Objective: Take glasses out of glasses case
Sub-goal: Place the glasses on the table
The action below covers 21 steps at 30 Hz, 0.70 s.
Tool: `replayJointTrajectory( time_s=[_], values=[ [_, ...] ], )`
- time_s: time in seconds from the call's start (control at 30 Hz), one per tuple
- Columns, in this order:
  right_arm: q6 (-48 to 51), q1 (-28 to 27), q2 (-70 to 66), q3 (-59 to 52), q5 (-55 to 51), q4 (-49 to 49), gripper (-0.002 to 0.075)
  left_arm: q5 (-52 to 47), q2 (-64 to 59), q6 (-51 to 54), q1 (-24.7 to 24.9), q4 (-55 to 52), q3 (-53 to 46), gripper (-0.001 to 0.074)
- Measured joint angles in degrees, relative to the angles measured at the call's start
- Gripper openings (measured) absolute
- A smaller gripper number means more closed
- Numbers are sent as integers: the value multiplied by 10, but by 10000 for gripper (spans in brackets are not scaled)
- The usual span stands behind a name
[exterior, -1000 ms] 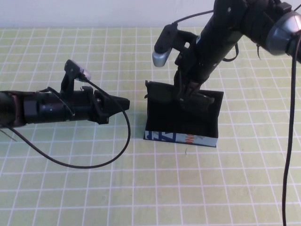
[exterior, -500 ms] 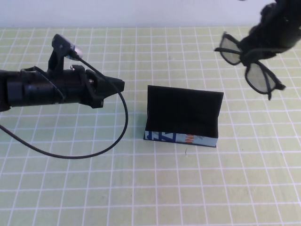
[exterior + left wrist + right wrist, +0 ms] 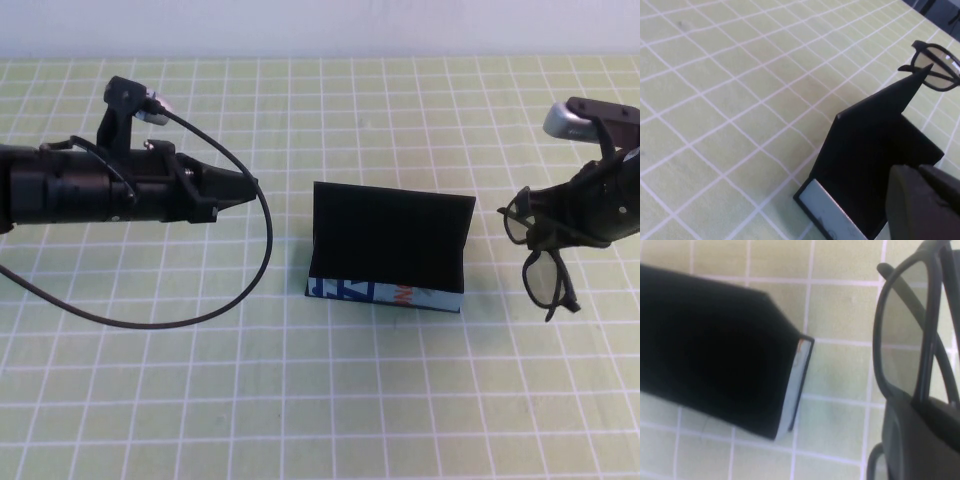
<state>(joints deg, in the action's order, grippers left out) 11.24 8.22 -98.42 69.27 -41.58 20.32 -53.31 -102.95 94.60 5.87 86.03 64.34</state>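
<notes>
We see the glasses case (image 3: 388, 245) in the middle of the green grid mat (image 3: 300, 400). Its long axis runs left to right, the white printed strip (image 3: 385, 294) faces the robot, and the flap lid (image 3: 392, 215) stands open behind it.

The glasses (image 3: 538, 255) are out of the case, to its right and apart from it. The right gripper (image 3: 572, 222) is pressed together on the frame and holds the glasses above the mat. From the high view the glasses hang tilted: one lens (image 3: 541, 281) is lower and nearer to the robot, the other (image 3: 515, 222) is higher and nearer to the case. So their long axis goes roughly front to back, across the long axis of the case. In the right wrist view the frame (image 3: 900, 330) is just beside the end of the case (image 3: 720, 345).

The left gripper (image 3: 235, 188) hovers left of the case, well apart from it, and points toward it. Its fingers (image 3: 920, 200) lie pressed together, with nothing between them.
</notes>
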Motion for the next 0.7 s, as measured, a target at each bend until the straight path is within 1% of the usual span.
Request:
replayJointTrajectory(
  time_s=[0.3,0.33,0.4,0.47,0.57,0.63,0.7],
  values=[
    [0,0,-76,-1,35,47,19,4,0,-11,0,-17,0,-4],
    [0,0,-81,-1,37,48,34,4,0,-12,0,-17,0,-4],
    [0,0,-84,-1,38,49,86,4,0,-12,0,-17,0,-4],
    [0,0,-86,-1,42,49,168,10,0,-12,0,-20,0,-4],
    [0,0,-86,-1,47,51,267,16,0,-13,0,-26,0,-4],
    [-3,0,-86,5,43,46,296,18,0,-17,0,-27,0,-4],
    [-17,0,-86,20,27,32,307,24,1,-25,0,-27,1,-4]
  ],
)
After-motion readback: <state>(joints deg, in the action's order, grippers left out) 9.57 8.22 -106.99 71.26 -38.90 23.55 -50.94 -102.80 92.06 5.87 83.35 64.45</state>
